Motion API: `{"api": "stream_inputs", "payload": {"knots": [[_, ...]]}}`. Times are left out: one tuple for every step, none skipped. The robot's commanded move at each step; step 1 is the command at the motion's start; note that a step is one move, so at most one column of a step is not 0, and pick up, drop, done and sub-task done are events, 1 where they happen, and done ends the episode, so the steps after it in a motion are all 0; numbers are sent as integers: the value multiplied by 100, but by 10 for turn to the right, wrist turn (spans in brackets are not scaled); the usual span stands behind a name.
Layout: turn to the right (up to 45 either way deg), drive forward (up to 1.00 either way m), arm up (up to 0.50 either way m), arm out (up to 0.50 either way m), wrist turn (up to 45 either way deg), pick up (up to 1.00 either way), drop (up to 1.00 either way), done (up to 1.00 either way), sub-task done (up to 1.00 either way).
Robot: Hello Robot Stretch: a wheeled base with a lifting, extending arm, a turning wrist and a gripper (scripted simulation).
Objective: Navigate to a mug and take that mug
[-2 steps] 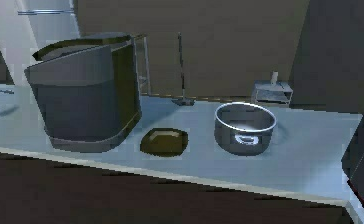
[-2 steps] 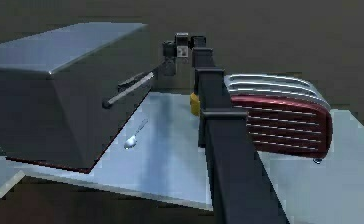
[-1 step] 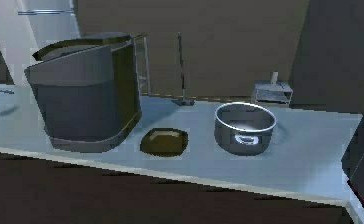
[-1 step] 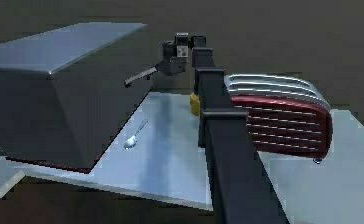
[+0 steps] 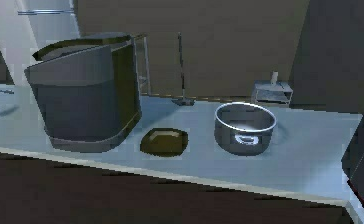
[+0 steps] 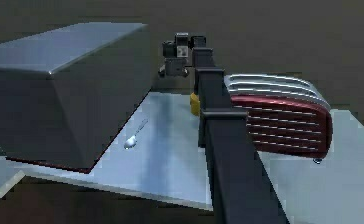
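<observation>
The arm point(image 6: 230, 150) covers most of a small yellow thing point(image 6: 194, 102) near the claw point(image 6: 174, 66).

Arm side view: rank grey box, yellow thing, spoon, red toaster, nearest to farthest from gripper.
1. Grey box: edge just left of the gripper.
2. Yellow thing: beside the arm.
3. Spoon, left, and red toaster, right: too close to call.

A pale blue-grey flat countertop point(image 5: 310, 150) runs across the forward view; under its front edge is a dark brown cabinet front point(image 5: 110, 200); behind it rises a plain dark brown wall point(image 5: 230, 45), dimly lit; in the arm side view a pale blue-grey worktop point(image 6: 160, 165) meets a shadowed brown back wall point(image 6: 310, 30); a large grey box-shaped appliance point(image 6: 60, 90) stands on the worktop's left.
</observation>
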Motion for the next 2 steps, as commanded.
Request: {"api": "stream_inputs", "payload": {"knots": [[0,0,0,0,390,0,0,0,0],[0,0,-16,0,0,0,0,0,0]]}}
